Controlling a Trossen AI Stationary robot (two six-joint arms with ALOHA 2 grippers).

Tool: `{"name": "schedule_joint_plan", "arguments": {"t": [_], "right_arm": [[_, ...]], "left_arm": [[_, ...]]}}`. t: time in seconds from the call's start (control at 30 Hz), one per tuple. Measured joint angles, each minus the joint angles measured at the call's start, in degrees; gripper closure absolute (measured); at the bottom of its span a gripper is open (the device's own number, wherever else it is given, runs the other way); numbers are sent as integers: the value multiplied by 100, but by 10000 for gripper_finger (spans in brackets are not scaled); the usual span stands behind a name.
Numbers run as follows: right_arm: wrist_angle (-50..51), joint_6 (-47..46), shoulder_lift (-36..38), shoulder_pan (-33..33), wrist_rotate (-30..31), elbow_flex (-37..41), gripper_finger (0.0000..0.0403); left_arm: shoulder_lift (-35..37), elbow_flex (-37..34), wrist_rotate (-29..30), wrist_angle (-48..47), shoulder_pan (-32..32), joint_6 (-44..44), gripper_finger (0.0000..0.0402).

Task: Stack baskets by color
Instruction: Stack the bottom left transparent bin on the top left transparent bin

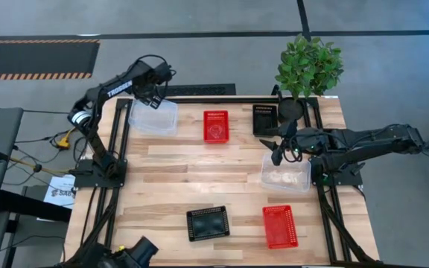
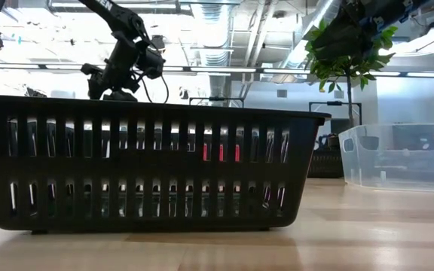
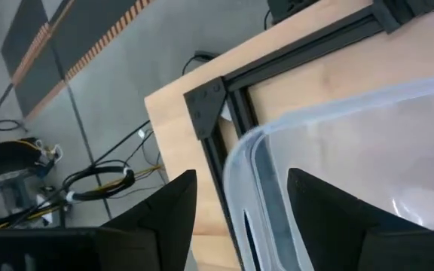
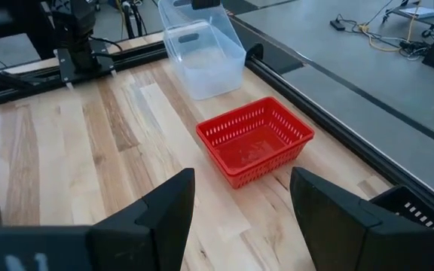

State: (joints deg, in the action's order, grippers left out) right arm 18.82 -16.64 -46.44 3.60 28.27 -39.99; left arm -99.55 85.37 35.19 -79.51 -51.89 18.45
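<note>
So on the far left the left hand (image 1: pixel 157 95) is up at the back corner of the wooden surface (image 1: pixel 170 186), fingers spread with one on each side of the rim of a clear basket (image 1: pixel 153 116), not clamped on it as far as I can see. Moving right there's a red basket (image 1: pixel 216 126) and a black basket (image 1: pixel 264 119) along the back by the potted plant (image 1: pixel 308 65), plus another black basket (image 1: pixel 208 222) and another red basket (image 1: pixel 280 226) near the front edge. Over on the right, the right hand (image 1: pixel 277 154) hangs released and empty just beside the second clear basket (image 1: pixel 285 172) at that side's edge.
</note>
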Motion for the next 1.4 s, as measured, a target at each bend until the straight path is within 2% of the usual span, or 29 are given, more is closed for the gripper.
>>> {"name": "schedule_joint_plan", "arguments": {"t": [0.1, 0.2, 0.47, 0.7, 0.97, 1.4], "right_arm": [[91, 2, 0, 0, 0, 0, 163], [89, 2, 0, 0, 0, 0, 163], [201, 13, 0, 0, 0, 0, 163], [200, 13, 0, 0, 0, 0, 163], [200, 11, 0, 0, 2, 0, 163], [225, 7, -216, -352, -164, 0, 163]], "left_arm": [[0, -5, -245, 54, -138, 8, 212], [0, -5, -397, 68, -279, 10, 240], [1, -5, -403, 227, -351, -185, 388], [5, 138, -705, 161, -463, -307, 400], [7, 617, -884, -21, -536, -506, 401], [11, 749, -1923, -82, -770, -841, 401]]}}
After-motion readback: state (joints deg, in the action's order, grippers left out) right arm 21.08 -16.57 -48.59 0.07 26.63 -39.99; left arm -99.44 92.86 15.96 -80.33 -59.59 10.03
